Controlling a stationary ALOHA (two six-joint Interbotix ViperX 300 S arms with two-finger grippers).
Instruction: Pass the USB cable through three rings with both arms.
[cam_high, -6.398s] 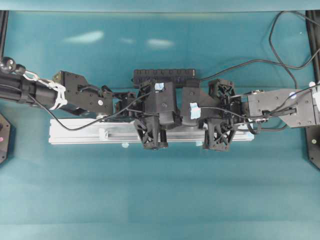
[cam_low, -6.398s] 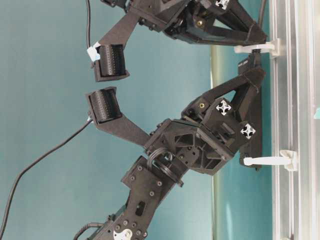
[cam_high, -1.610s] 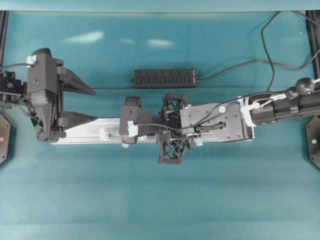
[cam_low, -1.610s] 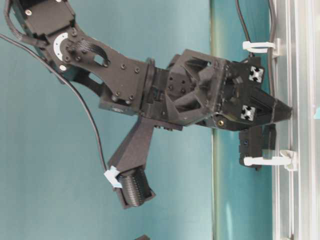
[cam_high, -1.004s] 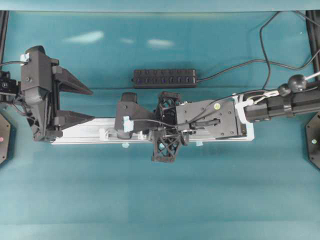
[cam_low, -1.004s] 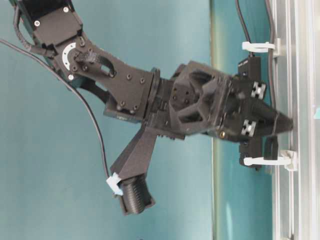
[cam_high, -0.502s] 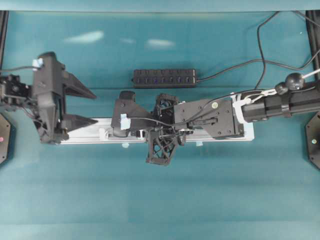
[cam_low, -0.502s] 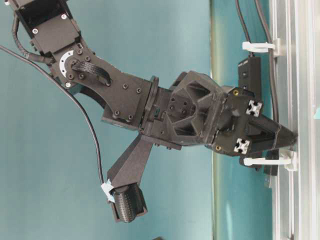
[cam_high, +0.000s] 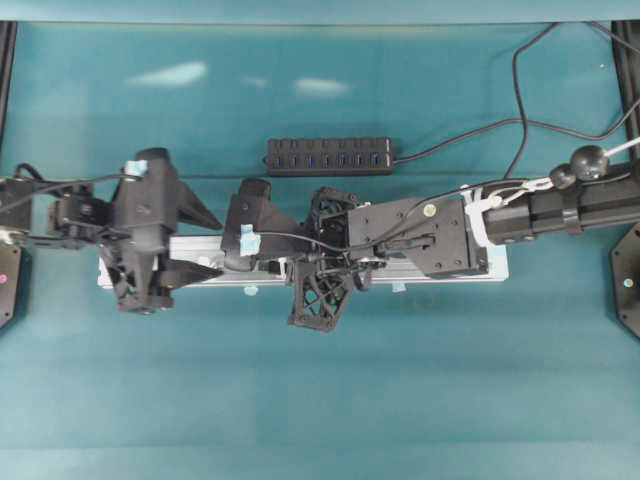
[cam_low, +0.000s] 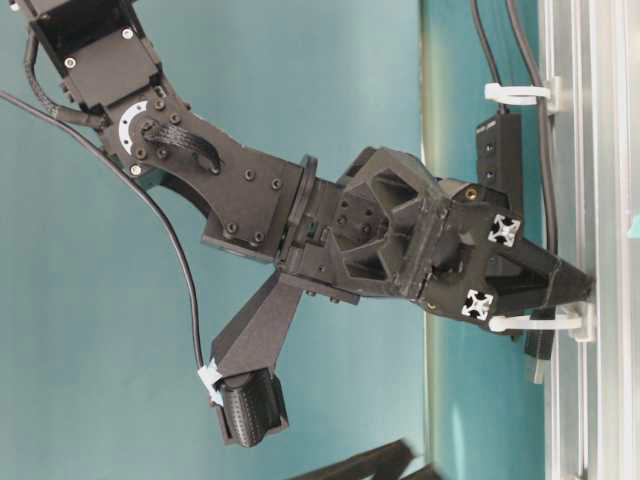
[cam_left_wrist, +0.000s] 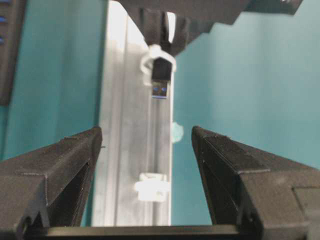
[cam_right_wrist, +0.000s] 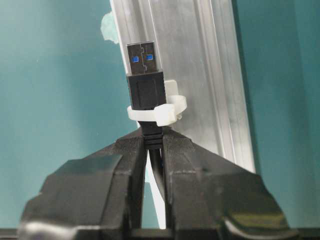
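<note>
Right gripper clenched on the USB cable just behind the plug, jaws pressed together on the strain relief. Plug pushed through a ring, metal end clear on the far side, black body sitting inside the loop. Same ring seen from the table-level view with the gripper tip hard against it; a second ring further up the rail with cord already running through it. Half a second ago the tip stood slightly short of this ring; now closed up on it, plug further through. Left gripper released, jaws standing wide, nothing between them. Over the last second moved in from the rail's left end along the rail toward the middle, seen overhead, now lined up facing the plug. Plug well ahead of the left fingers, not yet between them. Third ring lying on the rail between the left jaws and the plug, still unthreaded. Judged: two rings passed, handover in preparation. Next move calls for the left gripper to reach the plug's free end and take it before the right lets go. Risk: plug slipping back out of the ring if released early. Hub behind the rail, untouched.
</note>
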